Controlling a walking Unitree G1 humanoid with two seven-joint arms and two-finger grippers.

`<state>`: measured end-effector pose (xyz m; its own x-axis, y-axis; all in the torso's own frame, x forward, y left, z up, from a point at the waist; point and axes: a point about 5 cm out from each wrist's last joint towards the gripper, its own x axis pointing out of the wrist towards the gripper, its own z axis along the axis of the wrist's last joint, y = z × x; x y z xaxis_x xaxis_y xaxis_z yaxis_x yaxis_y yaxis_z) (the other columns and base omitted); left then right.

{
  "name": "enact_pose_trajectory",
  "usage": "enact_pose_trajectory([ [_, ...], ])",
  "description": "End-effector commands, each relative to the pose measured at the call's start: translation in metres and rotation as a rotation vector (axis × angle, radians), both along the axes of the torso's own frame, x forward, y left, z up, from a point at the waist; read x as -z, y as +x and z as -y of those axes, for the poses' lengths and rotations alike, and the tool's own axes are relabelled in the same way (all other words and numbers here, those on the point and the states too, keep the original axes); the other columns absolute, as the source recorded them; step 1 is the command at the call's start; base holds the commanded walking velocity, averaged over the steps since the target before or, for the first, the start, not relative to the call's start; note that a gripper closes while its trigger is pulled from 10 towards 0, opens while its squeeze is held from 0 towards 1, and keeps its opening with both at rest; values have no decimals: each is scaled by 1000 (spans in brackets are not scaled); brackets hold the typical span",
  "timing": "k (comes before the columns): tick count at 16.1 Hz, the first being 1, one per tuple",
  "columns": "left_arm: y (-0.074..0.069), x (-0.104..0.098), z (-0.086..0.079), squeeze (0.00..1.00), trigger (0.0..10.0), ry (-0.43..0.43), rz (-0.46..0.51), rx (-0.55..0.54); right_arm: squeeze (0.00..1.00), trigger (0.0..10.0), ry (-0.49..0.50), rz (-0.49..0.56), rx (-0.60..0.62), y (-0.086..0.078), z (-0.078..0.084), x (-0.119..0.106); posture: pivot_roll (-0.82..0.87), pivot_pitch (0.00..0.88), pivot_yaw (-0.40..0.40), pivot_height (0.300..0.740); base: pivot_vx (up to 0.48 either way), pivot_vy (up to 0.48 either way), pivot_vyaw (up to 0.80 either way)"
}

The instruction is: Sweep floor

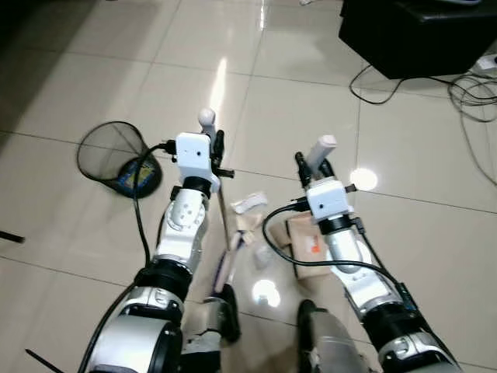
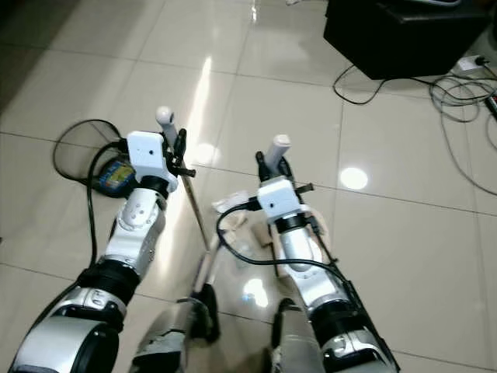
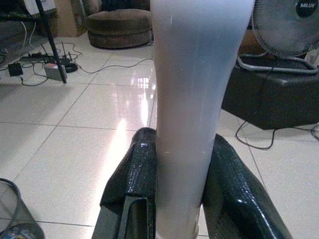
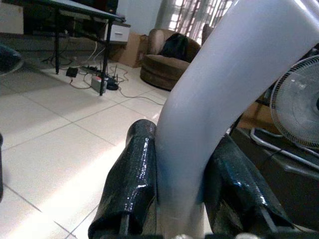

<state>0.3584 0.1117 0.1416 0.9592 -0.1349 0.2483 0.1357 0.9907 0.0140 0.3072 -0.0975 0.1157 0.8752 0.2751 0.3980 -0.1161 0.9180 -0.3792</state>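
Note:
My left gripper (image 1: pixel 214 144) is shut on the thin broom handle (image 3: pixel 192 99), just below its white knob (image 1: pixel 206 116). The rod runs down to a pale purple broom head (image 1: pixel 226 266) on the tiles between my arms. My right gripper (image 1: pixel 314 166) is shut on a second, thicker white handle (image 4: pixel 199 124) whose top (image 1: pixel 324 145) sticks up above the fingers; its lower part is hidden by my arm. White paper scraps (image 1: pixel 248 203) and crumpled litter (image 1: pixel 262 255) lie on the floor between the arms, beside a tan dustpan.
A black mesh waste basket (image 1: pixel 105 148) stands upright to the left with a blue and yellow packet (image 1: pixel 138 176) inside at its bottom. A black box (image 1: pixel 419 35) stands at the far right, with loose cables (image 1: pixel 474 97) trailing beside it. Glossy tiles stretch ahead.

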Motion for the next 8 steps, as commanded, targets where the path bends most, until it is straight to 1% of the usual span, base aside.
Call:
enact_pose_trajectory([
  [1, -3, 11, -2, 0, 10000, -26, -46, -11, 0, 10000, 4, -72, -22, -5, -5, 15, 43, 368, 35, 740, 0, 0, 0],
  [2, -1, 9, -7, 0, 10000, -17, -38, -31, 0, 10000, 2, -80, -30, -4, -6, 16, 48, 372, 7, 740, 0, 0, 0],
  [4, -1, 8, -13, 0, 10000, -6, -37, -54, 0, 10000, 18, -92, -31, -1, -5, 16, 61, 378, -22, 740, 0, 0, 0],
  [6, -3, 10, -17, 0, 10000, 6, -37, -59, 0, 10000, 48, -96, -22, 2, -6, 14, 72, 379, -24, 740, 0, 0, 0],
  [8, -6, 12, -17, 0, 10000, -15, -40, -51, 0, 10000, 83, -83, -20, 4, -10, 10, 80, 376, -15, 740, 0, 0, 0],
])
